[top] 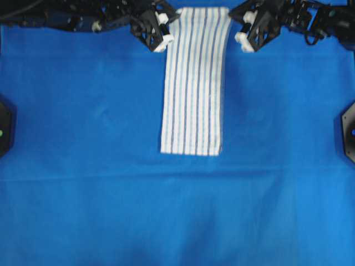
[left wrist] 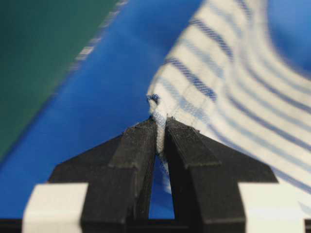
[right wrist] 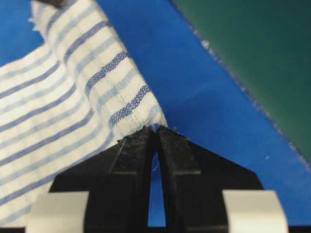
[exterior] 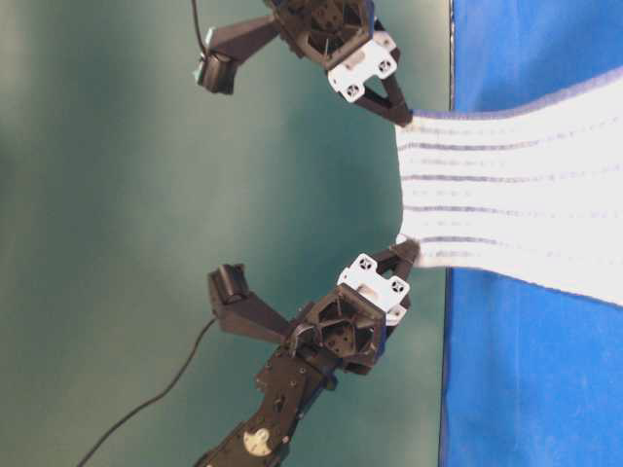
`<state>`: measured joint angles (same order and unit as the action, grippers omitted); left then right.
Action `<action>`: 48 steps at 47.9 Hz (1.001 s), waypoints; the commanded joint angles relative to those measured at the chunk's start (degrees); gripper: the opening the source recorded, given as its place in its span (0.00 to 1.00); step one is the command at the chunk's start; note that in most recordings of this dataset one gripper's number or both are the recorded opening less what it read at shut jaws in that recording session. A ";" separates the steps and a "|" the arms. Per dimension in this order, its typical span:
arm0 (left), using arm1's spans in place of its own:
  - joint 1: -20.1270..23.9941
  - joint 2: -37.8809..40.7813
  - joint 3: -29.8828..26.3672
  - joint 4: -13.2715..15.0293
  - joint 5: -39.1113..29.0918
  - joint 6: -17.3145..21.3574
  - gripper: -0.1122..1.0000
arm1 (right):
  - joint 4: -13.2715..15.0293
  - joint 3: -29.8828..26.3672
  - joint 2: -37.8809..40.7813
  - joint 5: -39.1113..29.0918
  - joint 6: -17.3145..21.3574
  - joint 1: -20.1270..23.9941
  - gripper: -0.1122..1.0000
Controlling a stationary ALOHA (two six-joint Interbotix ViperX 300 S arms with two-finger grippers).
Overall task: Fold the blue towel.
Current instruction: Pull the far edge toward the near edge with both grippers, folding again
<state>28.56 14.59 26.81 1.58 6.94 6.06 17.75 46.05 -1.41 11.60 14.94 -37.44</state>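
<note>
Between both grippers' fingers (left wrist: pixel 141 145), blue towel (top: pixel 194 83) corners.

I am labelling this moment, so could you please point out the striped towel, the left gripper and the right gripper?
Striped towel (top: pixel 194 83): overhead view, middle of the cloth.
Left gripper (top: pixel 165 41): overhead view, fingertips at the towel's left corner.
Right gripper (top: pixel 242 40): overhead view, fingertips beside the towel's right corner.

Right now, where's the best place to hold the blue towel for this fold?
Where it's held: the two corners of the blue towel at its lifted short edge, left end effector and right end effector each pinching from outside. The opposite short edge lies flat.
</note>
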 commanded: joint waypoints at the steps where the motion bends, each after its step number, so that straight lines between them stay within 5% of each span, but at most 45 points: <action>1: -2.20 -3.52 1.05 -0.09 0.26 0.09 0.15 | 0.00 0.79 -2.99 0.18 0.09 2.55 0.15; 23: -13.71 -8.88 11.07 -0.09 0.35 -0.18 0.14 | -2.37 7.12 -6.68 -2.55 0.35 17.75 0.15; 48: -24.96 -9.05 13.10 -0.09 0.26 -0.88 0.14 | -7.65 7.91 -6.42 -6.06 0.35 30.67 0.15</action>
<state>4.57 7.03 40.25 1.58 6.94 5.27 10.72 54.40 -6.94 5.45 15.21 -8.00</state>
